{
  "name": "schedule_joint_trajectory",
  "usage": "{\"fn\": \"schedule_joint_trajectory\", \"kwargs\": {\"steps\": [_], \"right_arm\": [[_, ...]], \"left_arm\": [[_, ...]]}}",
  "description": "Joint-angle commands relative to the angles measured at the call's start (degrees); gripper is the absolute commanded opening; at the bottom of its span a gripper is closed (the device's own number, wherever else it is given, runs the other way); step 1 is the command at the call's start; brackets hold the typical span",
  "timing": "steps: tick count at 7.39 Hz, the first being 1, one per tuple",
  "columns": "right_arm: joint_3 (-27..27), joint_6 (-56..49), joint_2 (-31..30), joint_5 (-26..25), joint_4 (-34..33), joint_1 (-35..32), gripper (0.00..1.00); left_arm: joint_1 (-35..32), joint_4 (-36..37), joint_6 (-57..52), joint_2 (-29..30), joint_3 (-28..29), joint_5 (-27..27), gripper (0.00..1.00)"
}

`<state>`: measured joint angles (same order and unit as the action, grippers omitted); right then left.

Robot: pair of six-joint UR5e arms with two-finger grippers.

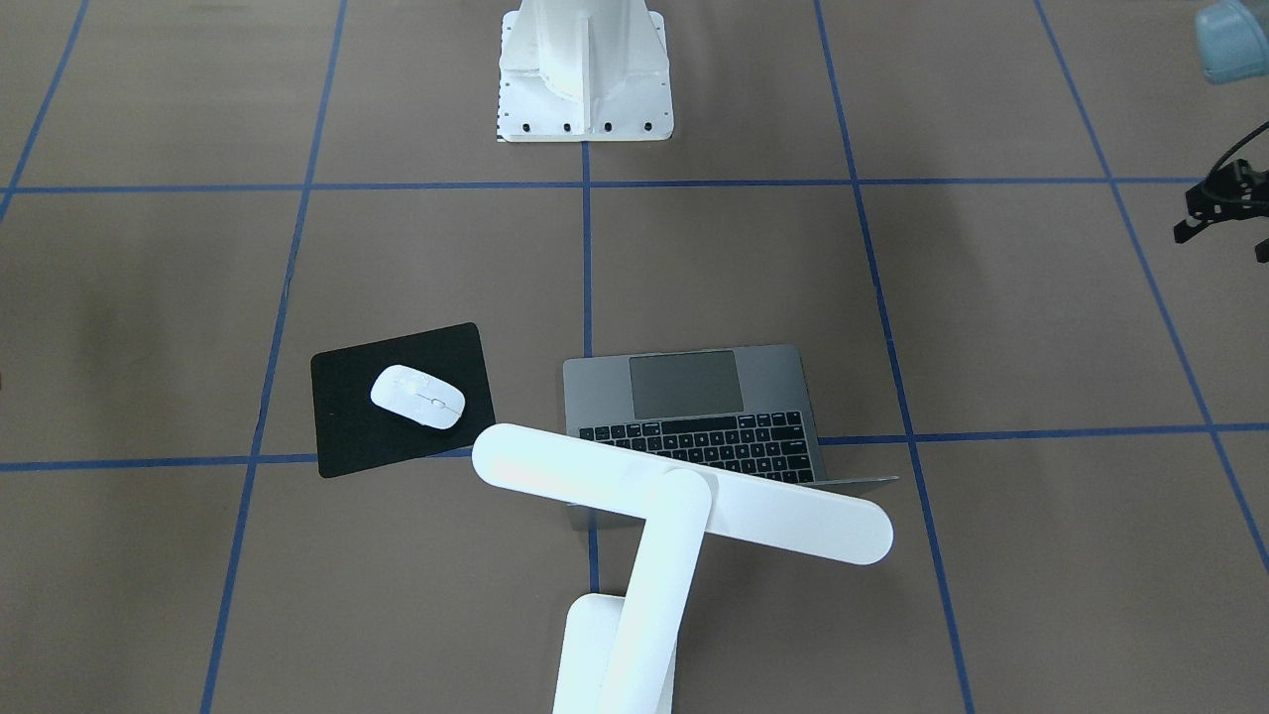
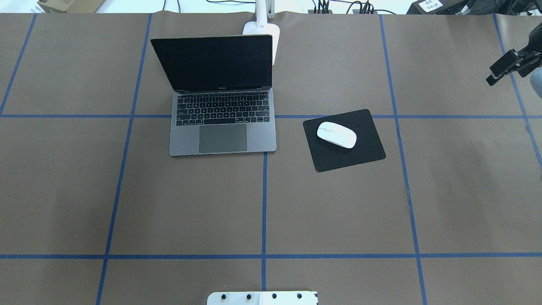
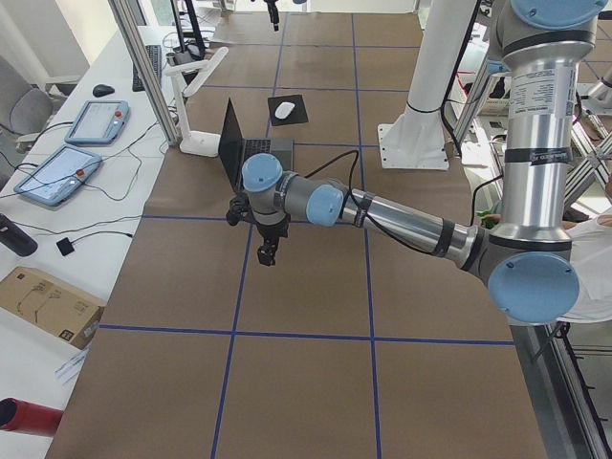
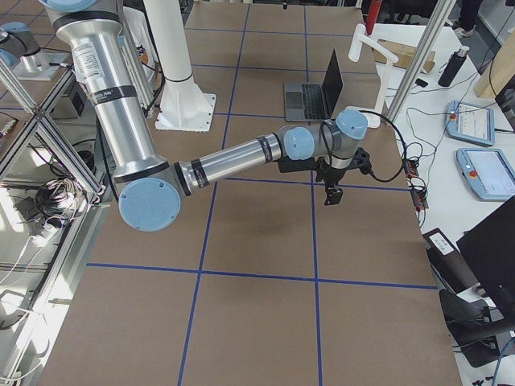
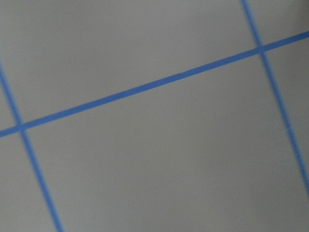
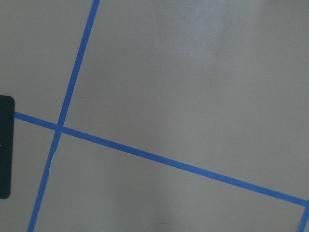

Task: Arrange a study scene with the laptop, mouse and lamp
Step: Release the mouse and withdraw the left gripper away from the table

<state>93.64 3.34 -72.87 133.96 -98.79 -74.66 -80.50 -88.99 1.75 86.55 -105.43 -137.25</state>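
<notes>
- Shows the laptop [image 2: 222,127] open on the bench [image 2: 338,212], toward 11 o'clock from the bench's middle in the overhead view, dark screen raised at its 12 o'clock edge.
- Places the lamp [image 1: 684,506] just behind that screen, between the laptop's 12 and 1 o'clock, base on the bench and bar head raised.
- Finds the mouse [image 2: 336,134] lying on a black mat [image 2: 360,154] at the laptop's 3 o'clock, apart from the laptop.
- Hangs the left claw [image 3: 268,254] above the bench, well off toward the laptop's 9 o'clock; it is released.
- Hangs the right claw [image 4: 331,195] well beyond the mat toward 2 o'clock; it is released too.
- Shows a white pedestal [image 2: 262,298] at 6 o'clock.
</notes>
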Motion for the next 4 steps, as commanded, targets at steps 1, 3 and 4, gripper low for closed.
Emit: {"fn": "schedule_joint_trajectory", "kwargs": {"steps": [1, 3, 4], "right_arm": [[2.59, 2.35, -2.0, -0.71, 0.0, -0.39, 0.99], [4.17, 3.16, -3.5, -1.42, 0.0, -1.27, 0.99], [4.88, 3.25, -4.2, -1.07, 0.0, -2.06, 0.99]], "left_arm": [[-3.6, 0.14, -3.74, -0.51, 2.42, 2.75, 0.99], [-3.7, 0.4, -4.74, -0.68, 3.04, 3.22, 0.99], [-3.7, 0.49, -4.74, -0.77, 2.87, 3.13, 0.99]]}}
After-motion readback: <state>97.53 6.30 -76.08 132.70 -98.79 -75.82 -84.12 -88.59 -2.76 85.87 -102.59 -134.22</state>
